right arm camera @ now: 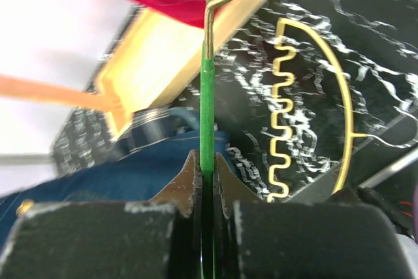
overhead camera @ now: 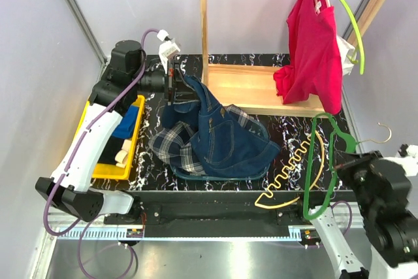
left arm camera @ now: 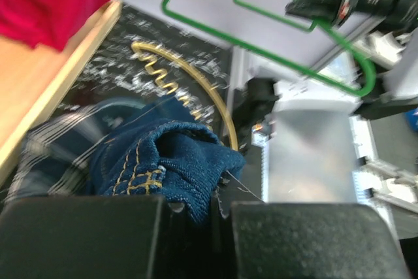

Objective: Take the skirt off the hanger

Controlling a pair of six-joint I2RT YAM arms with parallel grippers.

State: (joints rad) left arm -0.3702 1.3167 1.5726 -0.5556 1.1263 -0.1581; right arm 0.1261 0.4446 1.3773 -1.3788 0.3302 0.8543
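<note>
The tartan cloth [overhead camera: 171,145] lies crumpled on the black marbled table, partly under a navy denim skirt [overhead camera: 228,138]. My left gripper [overhead camera: 172,89] is shut on a fold of that denim [left arm camera: 170,161] and holds its edge up above the table; the tartan cloth shows blurred beside it. The pale yellow hanger [overhead camera: 294,174] lies bare on the table at the front right, apart from the skirt, and also shows from both wrists [left arm camera: 196,93] [right arm camera: 346,96]. My right gripper [right arm camera: 207,161] is shut on a green hanger [right arm camera: 207,96], to the right of the yellow one [overhead camera: 346,161].
A wooden clothes rack [overhead camera: 261,86] stands at the back with a red garment [overhead camera: 313,44] hanging on a light green hanger [overhead camera: 356,31]. A yellow bin [overhead camera: 108,171] with items sits at the left table edge. The held green hanger [overhead camera: 326,161] overlaps the front right table corner.
</note>
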